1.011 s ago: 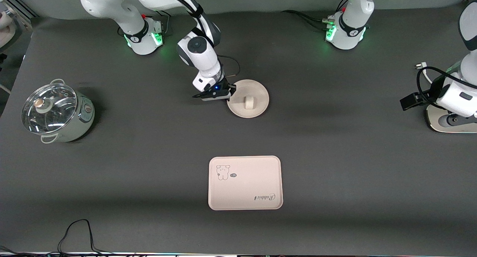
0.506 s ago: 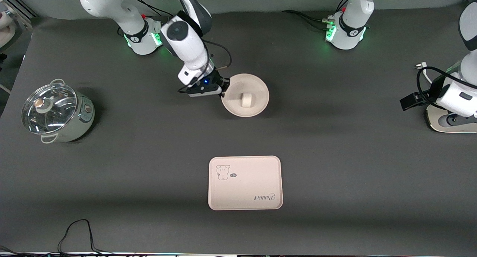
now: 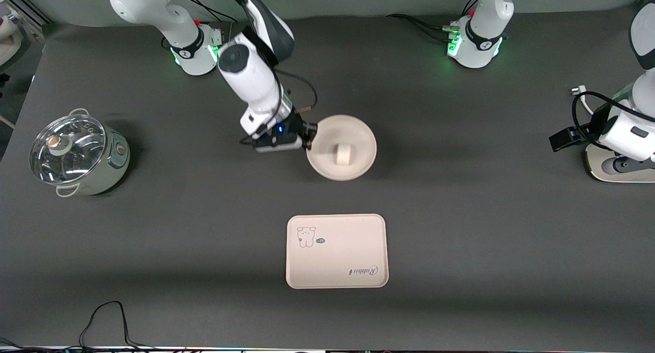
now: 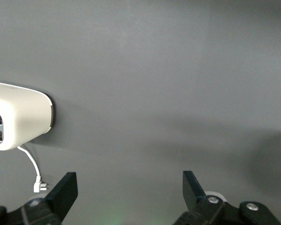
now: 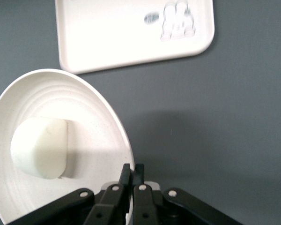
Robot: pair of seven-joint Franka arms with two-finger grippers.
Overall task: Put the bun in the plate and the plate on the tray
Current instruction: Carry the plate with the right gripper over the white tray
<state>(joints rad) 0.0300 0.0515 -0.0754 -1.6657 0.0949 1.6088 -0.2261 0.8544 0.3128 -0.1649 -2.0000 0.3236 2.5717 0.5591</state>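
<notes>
The off-white bun [image 3: 342, 153] lies in the round cream-pink plate [image 3: 358, 163]. My right gripper [image 3: 308, 136] is shut on the plate's rim at the side toward the right arm's end and holds the plate lifted above the table. In the right wrist view the bun [image 5: 40, 146] sits in the plate [image 5: 91, 122], with the gripper [image 5: 132, 169] pinching the rim. The cream-pink tray [image 3: 335, 250] with the rabbit drawing lies flat, nearer to the front camera than the plate; it also shows in the right wrist view [image 5: 117, 33]. My left gripper [image 4: 127, 182] is open and empty, waiting at the left arm's end.
A glass-lidded pot [image 3: 77, 154] stands at the right arm's end of the table. A white toaster [image 4: 18, 117] with a cord shows in the left wrist view, at the left arm's end.
My right gripper has lifted the plate with the bun off the table and carried it a little toward the front camera and the tray. The left arm has not moved.
</notes>
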